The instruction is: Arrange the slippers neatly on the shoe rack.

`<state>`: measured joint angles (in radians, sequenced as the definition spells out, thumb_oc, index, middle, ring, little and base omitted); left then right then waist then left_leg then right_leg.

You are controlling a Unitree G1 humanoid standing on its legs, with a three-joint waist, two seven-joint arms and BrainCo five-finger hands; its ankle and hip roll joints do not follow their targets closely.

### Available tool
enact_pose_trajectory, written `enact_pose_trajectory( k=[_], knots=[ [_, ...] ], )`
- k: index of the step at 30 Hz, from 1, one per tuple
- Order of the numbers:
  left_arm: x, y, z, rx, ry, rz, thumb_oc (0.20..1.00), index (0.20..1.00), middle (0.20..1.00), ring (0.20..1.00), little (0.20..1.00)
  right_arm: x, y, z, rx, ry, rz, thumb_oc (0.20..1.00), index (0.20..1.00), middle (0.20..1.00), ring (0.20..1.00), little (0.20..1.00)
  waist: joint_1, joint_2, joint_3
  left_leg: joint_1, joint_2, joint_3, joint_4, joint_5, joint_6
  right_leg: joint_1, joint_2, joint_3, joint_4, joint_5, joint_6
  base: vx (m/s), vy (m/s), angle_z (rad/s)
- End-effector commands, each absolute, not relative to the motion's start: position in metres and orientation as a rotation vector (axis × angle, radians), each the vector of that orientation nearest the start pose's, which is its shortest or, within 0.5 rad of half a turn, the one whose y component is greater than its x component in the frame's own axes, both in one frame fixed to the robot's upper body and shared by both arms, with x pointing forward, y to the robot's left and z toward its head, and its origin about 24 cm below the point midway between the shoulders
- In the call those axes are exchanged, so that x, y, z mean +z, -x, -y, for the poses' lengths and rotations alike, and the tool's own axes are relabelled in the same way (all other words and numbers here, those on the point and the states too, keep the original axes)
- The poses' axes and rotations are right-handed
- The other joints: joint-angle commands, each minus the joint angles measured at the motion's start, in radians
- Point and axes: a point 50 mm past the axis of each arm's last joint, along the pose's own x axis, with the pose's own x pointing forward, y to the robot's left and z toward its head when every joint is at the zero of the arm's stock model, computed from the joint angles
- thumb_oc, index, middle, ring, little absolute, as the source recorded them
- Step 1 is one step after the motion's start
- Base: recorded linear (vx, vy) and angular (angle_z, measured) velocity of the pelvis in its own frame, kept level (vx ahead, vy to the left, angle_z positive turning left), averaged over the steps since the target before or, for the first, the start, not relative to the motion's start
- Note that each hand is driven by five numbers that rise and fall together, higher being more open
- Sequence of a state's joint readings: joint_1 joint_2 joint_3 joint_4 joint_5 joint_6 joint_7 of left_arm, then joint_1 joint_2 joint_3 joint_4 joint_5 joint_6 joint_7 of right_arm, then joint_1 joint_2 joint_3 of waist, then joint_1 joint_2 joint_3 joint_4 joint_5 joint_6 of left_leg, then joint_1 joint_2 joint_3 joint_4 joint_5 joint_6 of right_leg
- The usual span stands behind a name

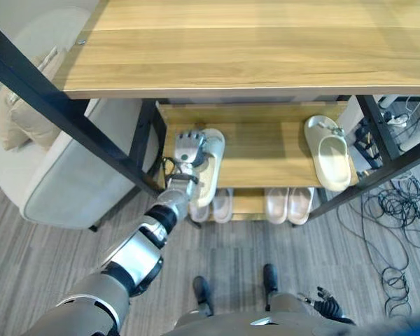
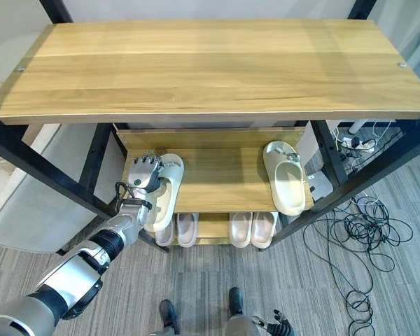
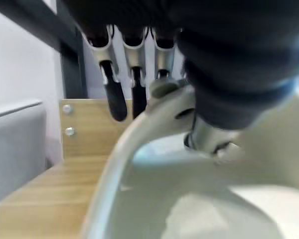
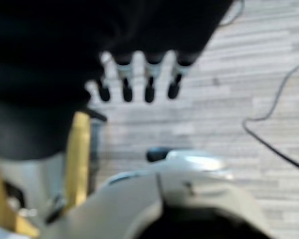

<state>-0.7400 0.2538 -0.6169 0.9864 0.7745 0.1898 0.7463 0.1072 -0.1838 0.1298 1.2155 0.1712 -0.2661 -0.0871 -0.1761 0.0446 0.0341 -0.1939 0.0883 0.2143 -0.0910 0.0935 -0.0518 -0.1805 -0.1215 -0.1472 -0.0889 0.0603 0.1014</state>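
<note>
The left hand (image 2: 146,173) grips a slipper (image 2: 164,190) at the middle shelf (image 2: 217,175)'s left end (its mate (image 2: 287,176) lies far right), probably to shift it. The right hand (image 4: 139,82) hangs relaxed, empty.

Hidden and cut-off parts around the shoe rack (image 2: 210,185)

The rack's wide top board leaves the back of the middle shelf in view, and the middle shelf covers the toes of the two pale pairs (image 2: 217,227) on the bottom level. The left hand (image 2: 145,173) lies over the left slipper (image 2: 166,189), hiding its upper. In the left wrist view the slipper's far end is blurred. The right hand (image 1: 329,302) sits low, by the picture's bottom edge, too small to read.
</note>
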Motion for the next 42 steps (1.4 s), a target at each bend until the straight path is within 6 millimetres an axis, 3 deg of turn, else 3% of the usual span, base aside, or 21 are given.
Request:
enact_pose_trajectory(
  k=[1, 7, 15, 20, 26, 33, 39, 42],
  knots=[
    [0.076, -0.375, -0.156, 0.323, -1.562, 0.263, 0.2, 0.2, 0.2, 0.2, 0.2, -0.162, -0.081, 0.206, -0.15, 0.14, -1.023, 1.0, 1.0, 1.0, 1.0, 1.0, -0.002, -0.006, 0.021, 0.021, -0.016, 0.0, 0.004, -0.086, -0.04, -0.043, -0.025, 0.047, 0.019, 0.011, 0.085, 0.0, -0.009, -0.04],
    [0.073, -0.375, -0.146, 0.309, -1.562, 0.274, 0.2, 0.2, 0.2, 0.2, 0.2, -0.161, -0.086, 0.211, -0.158, 0.15, -1.015, 1.0, 1.0, 1.0, 1.0, 1.0, -0.008, -0.001, 0.029, 0.015, -0.012, 0.008, 0.004, -0.084, -0.041, -0.059, -0.021, 0.058, 0.026, 0.011, 0.083, 0.0, -0.018, -0.11],
    [0.095, -0.381, -0.121, 0.393, -1.438, 0.366, 0.2, 0.2, 0.2, 0.2, 0.2, -0.157, -0.099, 0.211, -0.148, 0.172, -0.982, 1.0, 1.0, 1.0, 1.0, 1.0, -0.03, 0.01, 0.05, 0.009, -0.008, 0.024, 0.004, -0.081, -0.044, -0.09, -0.018, 0.083, 0.046, 0.011, 0.08, -0.01, -0.011, -0.03],
    [0.107, -0.385, -0.097, 0.415, -1.313, 0.39, 0.2, 0.2, 0.2, 0.2, 0.2, -0.155, -0.104, 0.218, -0.153, 0.198, -0.976, 1.0, 1.0, 1.0, 1.0, 1.0, -0.067, 0.032, 0.069, 0.002, -0.004, 0.061, 0.004, -0.08, -0.046, -0.14, -0.01, 0.13, 0.063, 0.017, 0.078, -0.02, -0.031, -0.22],
    [0.128, -0.389, -0.082, 0.495, -1.206, 0.427, 0.2, 0.2, 0.2, 0.2, 0.2, -0.152, -0.117, 0.222, -0.158, 0.214, -0.953, 1.0, 1.0, 1.0, 1.0, 1.0, -0.092, 0.043, 0.087, -0.025, 0.004, 0.085, 0.004, -0.074, -0.052, -0.199, -0.002, 0.153, 0.078, 0.025, 0.077, -0.01, -0.043, -0.2],
    [0.132, -0.393, -0.086, 0.524, -1.187, 0.37, 0.2, 0.2, 0.2, 0.2, 0.2, -0.149, -0.127, 0.221, -0.156, 0.218, -0.935, 1.0, 1.0, 1.0, 1.0, 1.0, -0.101, 0.045, 0.09, -0.053, 0.013, 0.101, 0.004, -0.068, -0.055, -0.245, 0.007, 0.172, 0.086, 0.035, 0.076, 0.0, -0.036, -0.13],
    [0.157, -0.402, -0.092, 0.59, -1.196, 0.343, 0.2, 0.2, 0.2, 0.2, 0.2, -0.147, -0.134, 0.219, -0.149, 0.216, -0.909, 1.0, 1.0, 1.0, 1.0, 1.0, -0.109, 0.04, 0.098, -0.092, 0.023, 0.107, 0.004, -0.061, -0.061, -0.304, 0.014, 0.181, 0.086, 0.052, 0.078, 0.0, -0.029, -0.09],
    [0.172, -0.405, -0.08, 0.577, -1.173, 0.366, 0.2, 0.2, 0.2, 0.2, 0.2, -0.146, -0.136, 0.22, -0.153, 0.214, -0.904, 1.0, 1.0, 1.0, 1.0, 1.0, -0.114, 0.045, 0.101, -0.107, 0.024, 0.097, 0.004, -0.059, -0.062, -0.318, 0.016, 0.18, 0.09, 0.051, 0.074, 0.0, -0.024, 0.04]
  ],
)
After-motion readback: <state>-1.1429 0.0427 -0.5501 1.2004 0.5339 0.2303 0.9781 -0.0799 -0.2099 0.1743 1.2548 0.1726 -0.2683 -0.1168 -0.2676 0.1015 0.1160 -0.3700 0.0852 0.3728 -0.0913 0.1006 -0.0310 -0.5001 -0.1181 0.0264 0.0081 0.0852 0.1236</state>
